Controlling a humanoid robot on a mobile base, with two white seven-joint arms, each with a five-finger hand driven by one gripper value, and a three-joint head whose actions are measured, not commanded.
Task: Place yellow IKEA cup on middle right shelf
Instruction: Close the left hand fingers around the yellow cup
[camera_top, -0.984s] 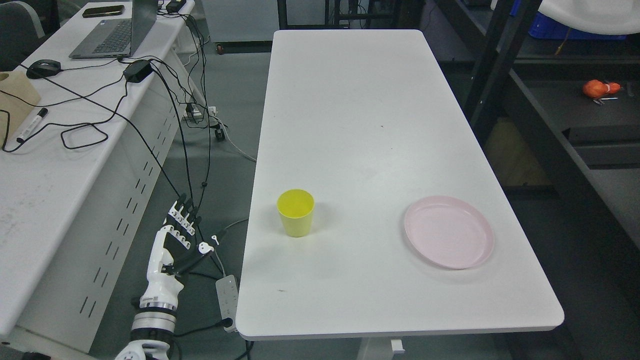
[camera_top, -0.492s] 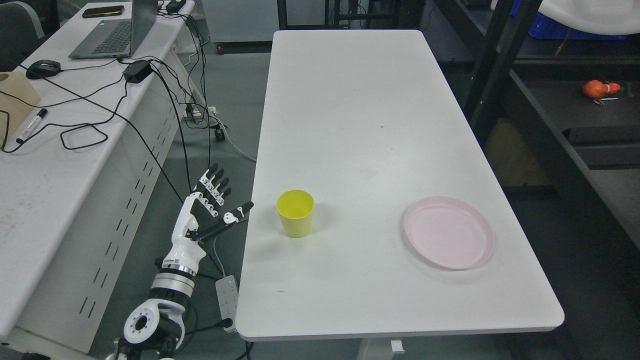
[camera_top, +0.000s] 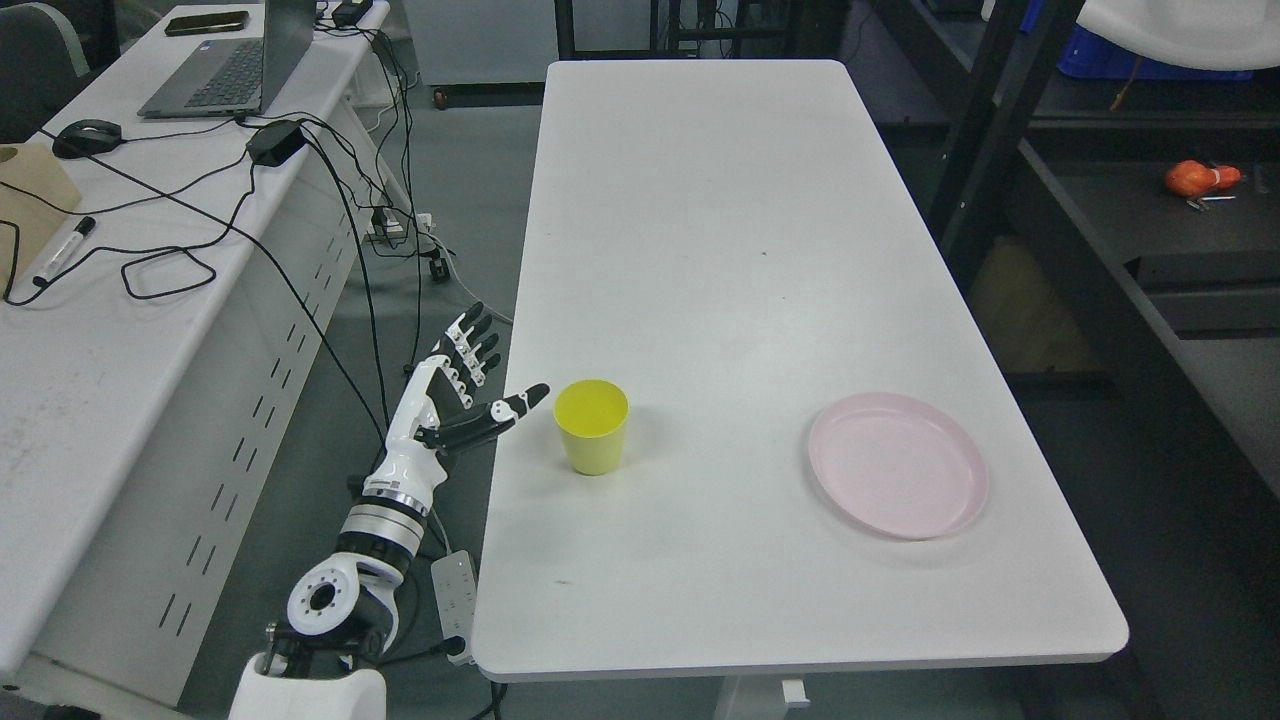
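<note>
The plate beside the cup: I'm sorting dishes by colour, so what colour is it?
Pale pink, plain with no pattern; the plate shows clearly in the head view.

Table layout, head view

Cup (camera_top: 592, 426) stands upright on table (camera_top: 720, 230), near its left edge; plate (camera_top: 897, 464) lies well to its right on the same table. Left hand (camera_top: 455, 392) just left of cup, apart from it. Desk (camera_top: 90, 330) with laptop (camera_top: 230, 62) far left; shelf (camera_top: 1130, 215) right of table

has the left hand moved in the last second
Yes. The white-and-black left robot hand, fingers spread, has risen up and rightward toward the upright yellow plastic cup, which has stayed put on the white table.
</note>
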